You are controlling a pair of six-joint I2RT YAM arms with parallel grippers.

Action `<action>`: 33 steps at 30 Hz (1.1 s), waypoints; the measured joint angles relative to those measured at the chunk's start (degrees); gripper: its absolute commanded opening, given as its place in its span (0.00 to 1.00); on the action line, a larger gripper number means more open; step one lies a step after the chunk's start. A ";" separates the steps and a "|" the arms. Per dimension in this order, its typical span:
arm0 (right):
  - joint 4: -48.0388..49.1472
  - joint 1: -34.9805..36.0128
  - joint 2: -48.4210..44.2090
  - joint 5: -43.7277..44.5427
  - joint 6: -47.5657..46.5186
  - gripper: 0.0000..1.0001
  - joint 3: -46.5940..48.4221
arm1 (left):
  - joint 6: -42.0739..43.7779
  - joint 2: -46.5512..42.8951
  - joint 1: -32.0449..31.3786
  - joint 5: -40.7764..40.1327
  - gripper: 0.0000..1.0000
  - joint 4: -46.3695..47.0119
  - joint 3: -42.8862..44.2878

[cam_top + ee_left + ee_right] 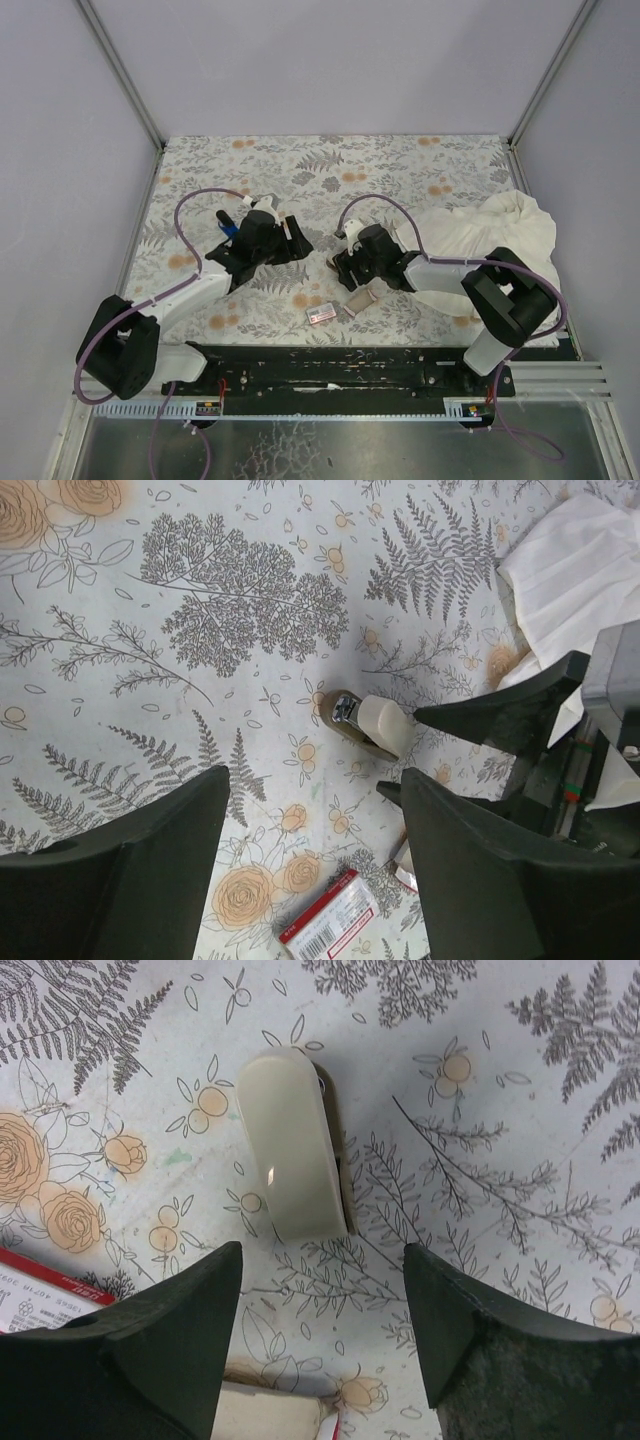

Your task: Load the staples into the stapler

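Staples box (321, 314) beside cardboard tray (360, 300)

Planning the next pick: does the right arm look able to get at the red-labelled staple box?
Probably yes: the staple box lies uncovered on the table close beside the right end effector, whose jaws stand open and hold nothing.

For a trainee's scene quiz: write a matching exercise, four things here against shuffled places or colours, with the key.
1 staple box
2 cardboard tray
3 white cloth
4 cream-topped object

a heaped at the right side of the table
b pink-red label
c ahead of the open right gripper
d grey-tan, beside the staple box

Pairs: 1-b, 2-d, 3-a, 4-c
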 measured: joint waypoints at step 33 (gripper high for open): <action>7.23 0.31 -20.33 -7.87 -2.23 0.00 -8.76 | -18.53 -9.25 1.18 17.51 0.99 7.72 -8.94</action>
